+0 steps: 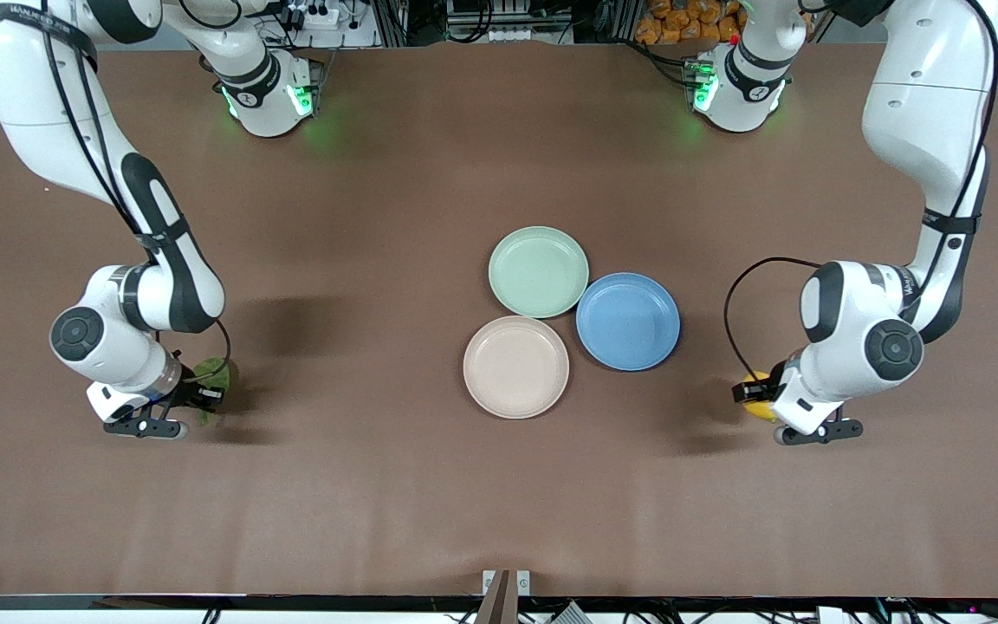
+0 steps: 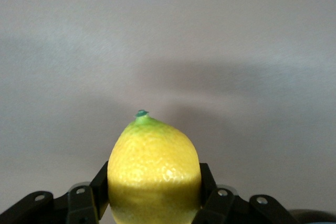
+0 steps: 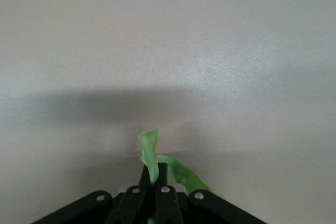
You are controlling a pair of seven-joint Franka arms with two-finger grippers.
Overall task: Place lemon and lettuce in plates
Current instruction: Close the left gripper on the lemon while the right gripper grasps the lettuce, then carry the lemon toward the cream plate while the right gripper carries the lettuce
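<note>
Both pickups are looking done, so carrying to the plates is coming next. Nearest the front camera, the left gripper [image 1: 763, 400] is pinching the small oval bright yellow lemon [image 2: 154, 174], green tip pointing out, at the left arm's end of the brown table [image 1: 378, 485]. The right gripper [image 1: 204, 400] is clamping the crinkled green lettuce leaf [image 3: 157, 161] at the right arm's end. Farther up, the beige-pink round plate [image 1: 515, 367] and pale mint plate [image 1: 538, 271] are sitting empty, the mint one touching a blue plate [image 1: 628, 321].
</note>
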